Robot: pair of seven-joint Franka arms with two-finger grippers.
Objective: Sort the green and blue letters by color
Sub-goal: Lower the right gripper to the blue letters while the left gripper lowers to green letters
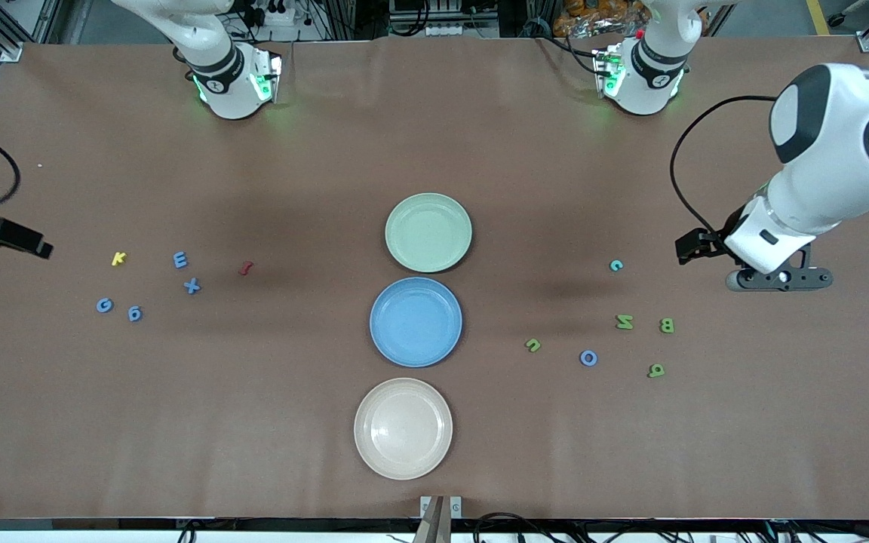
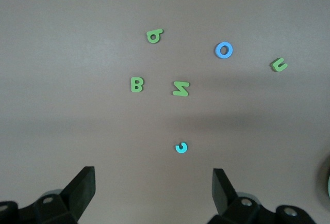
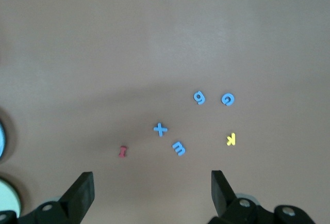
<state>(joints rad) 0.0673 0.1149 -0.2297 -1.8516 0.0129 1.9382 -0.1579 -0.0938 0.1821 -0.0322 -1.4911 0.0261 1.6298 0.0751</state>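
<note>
Twelve letters lie loose on the worktop [image 1: 434,136], none on a plate, so sorting looks to be at its first pick. Blue E [image 1: 180,260], X [image 1: 191,286], G [image 1: 104,305] and blue g [image 1: 135,313] sit at nine o'clock from the blue plate [image 1: 416,339]. Green Z [image 1: 624,322], B [image 1: 666,325], u [image 1: 532,345], green g [image 1: 656,370] and blue O [image 1: 589,357] sit at three o'clock. The left gripper [image 2: 153,193] hangs open and empty near the green letters, and the right gripper [image 3: 149,193] hangs open and empty near the blue ones. Next, probably, a descent onto one small letter and a precise pinch.

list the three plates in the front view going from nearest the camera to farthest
cream plate → blue plate → green plate
</note>
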